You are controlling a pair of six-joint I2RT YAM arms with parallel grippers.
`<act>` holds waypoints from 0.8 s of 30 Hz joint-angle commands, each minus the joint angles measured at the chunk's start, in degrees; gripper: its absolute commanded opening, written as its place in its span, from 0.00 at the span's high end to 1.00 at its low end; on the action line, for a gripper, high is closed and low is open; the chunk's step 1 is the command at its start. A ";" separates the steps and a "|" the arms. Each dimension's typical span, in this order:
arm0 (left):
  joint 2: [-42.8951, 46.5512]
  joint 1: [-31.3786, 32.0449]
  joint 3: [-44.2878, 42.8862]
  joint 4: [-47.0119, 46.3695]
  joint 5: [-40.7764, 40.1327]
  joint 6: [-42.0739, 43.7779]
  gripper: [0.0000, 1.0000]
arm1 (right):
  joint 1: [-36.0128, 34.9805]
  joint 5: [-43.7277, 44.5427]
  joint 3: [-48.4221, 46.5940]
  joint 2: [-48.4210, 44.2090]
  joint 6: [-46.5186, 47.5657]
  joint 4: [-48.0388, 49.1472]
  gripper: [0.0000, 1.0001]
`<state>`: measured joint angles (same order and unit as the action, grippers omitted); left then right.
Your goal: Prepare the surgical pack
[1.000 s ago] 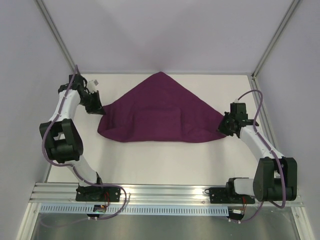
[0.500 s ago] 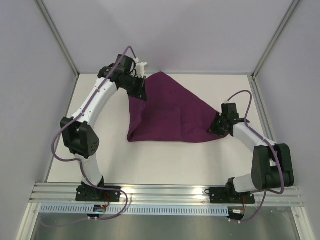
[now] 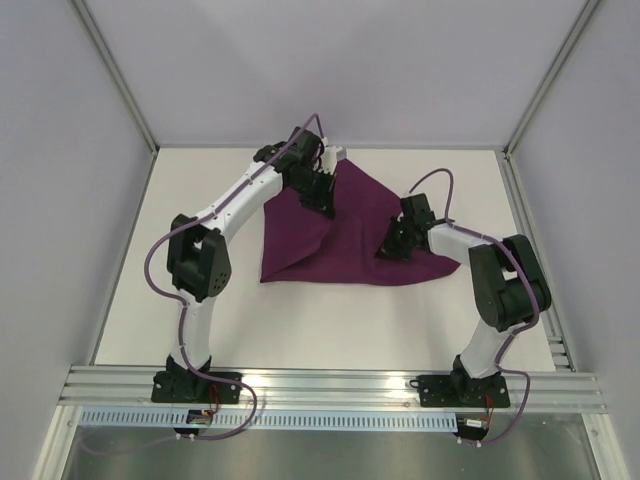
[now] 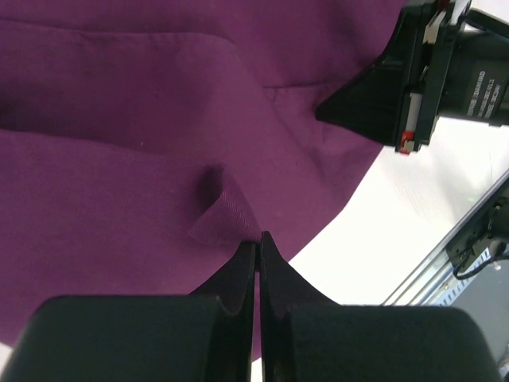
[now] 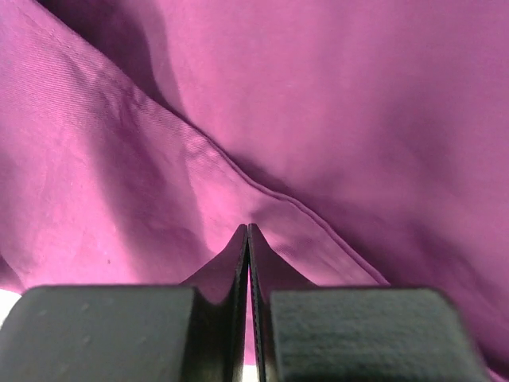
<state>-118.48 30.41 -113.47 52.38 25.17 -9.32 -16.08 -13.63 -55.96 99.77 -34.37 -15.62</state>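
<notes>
**Two arms at the cloth:** The purple fabric sheet [image 3: 345, 250] lies folded into a rough triangle on the far middle of the white table [image 3: 330, 330]. The left gripper [image 3: 322, 200], jaws closed, pinches a small peak of cloth at the sheet's far-left part. The left arm [image 3: 240, 195] crosses and hides that edge. The right gripper [image 3: 390, 248], jaws together, rests on the cloth right of centre; whether it nips a fold is unclear. The right arm [image 3: 450, 238] overlies the sheet's right corner. An aluminium rail [image 3: 340, 385] lines the near edge.
</notes>
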 commanded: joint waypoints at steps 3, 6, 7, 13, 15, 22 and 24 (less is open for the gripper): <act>-3.95 2.37 -1.58 -6.06 3.48 -3.51 1.00 | -0.62 -3.07 -2.04 2.45 -3.07 4.45 0.99; -7.03 4.03 -1.49 -6.41 4.01 -3.33 1.00 | -0.62 -2.46 -2.04 2.10 -3.25 4.19 0.99; -8.34 4.21 -1.49 -6.41 4.36 -3.25 1.00 | -0.62 -2.28 -2.04 2.10 -3.25 4.02 0.98; -11.25 5.18 -1.40 -6.85 6.47 -2.63 0.95 | -0.62 -0.26 -2.92 0.61 -2.81 2.26 0.91; -11.16 5.27 -1.58 -6.50 7.26 -1.76 0.84 | -0.62 0.79 -3.53 -0.18 -2.46 0.86 0.88; -3.79 6.15 -4.38 -0.54 8.32 5.53 0.26 | -0.62 3.43 -4.94 -4.58 -2.63 -0.82 0.78; -0.38 6.24 -5.53 2.18 7.45 7.99 0.25 | -1.41 5.26 -5.90 -6.07 -2.20 -2.13 0.76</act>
<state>-127.94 36.01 -114.45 51.00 31.40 -6.17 -16.80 -11.79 -58.37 97.56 -36.67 -16.97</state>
